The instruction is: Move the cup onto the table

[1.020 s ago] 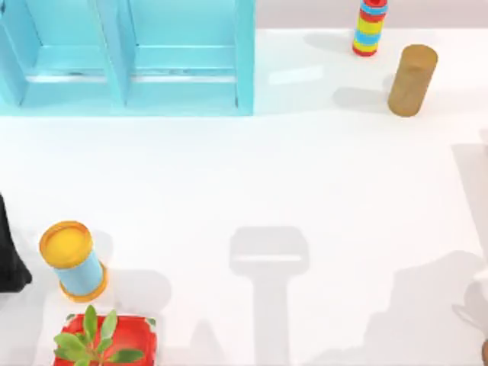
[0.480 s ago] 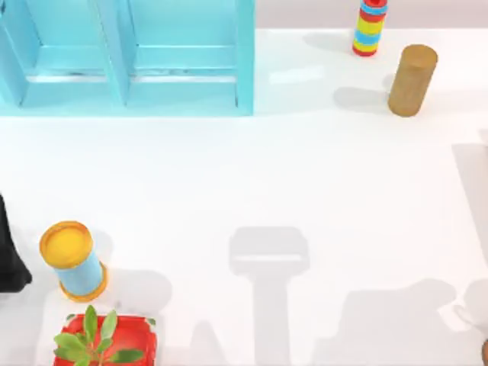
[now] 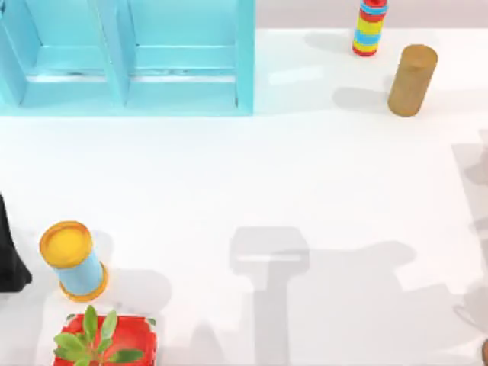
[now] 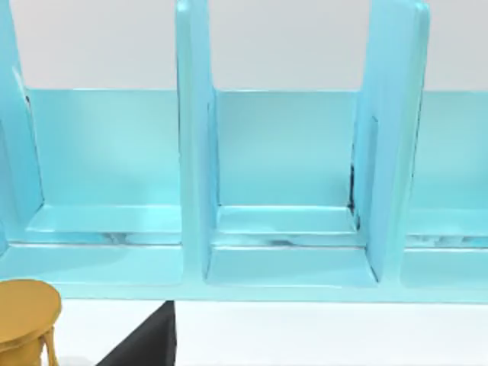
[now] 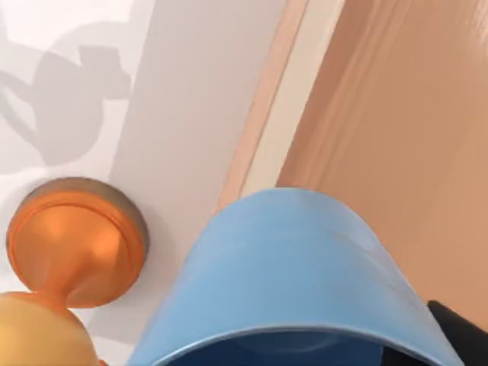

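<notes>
White table [image 3: 252, 175] fills the top view, with the light-blue shelf unit [image 3: 126, 57] at its far left, a tan cylinder [image 3: 412, 80] and a striped ring stack [image 3: 369, 27] at the far right. Near the left edge stand a light-blue cylinder with yellow rims [image 3: 72, 260] and a potted plant in a red pot [image 3: 103, 341]; a dark part of my left arm [image 3: 9, 255] sits parked just beside that cylinder.

From the left wrist, the shelf unit's open compartments [image 4: 286, 175] face the camera, and the yellow rim [image 4: 27, 316] lies close by — whether these jaws are open or closed I cannot tell.

From the right wrist, the blue cup [image 5: 293, 286] sits right at the jaws, close up, above the table's edge — I cannot tell whether they grip it. An orange goblet-shaped object [image 5: 72, 244] stands on the table just beside.
</notes>
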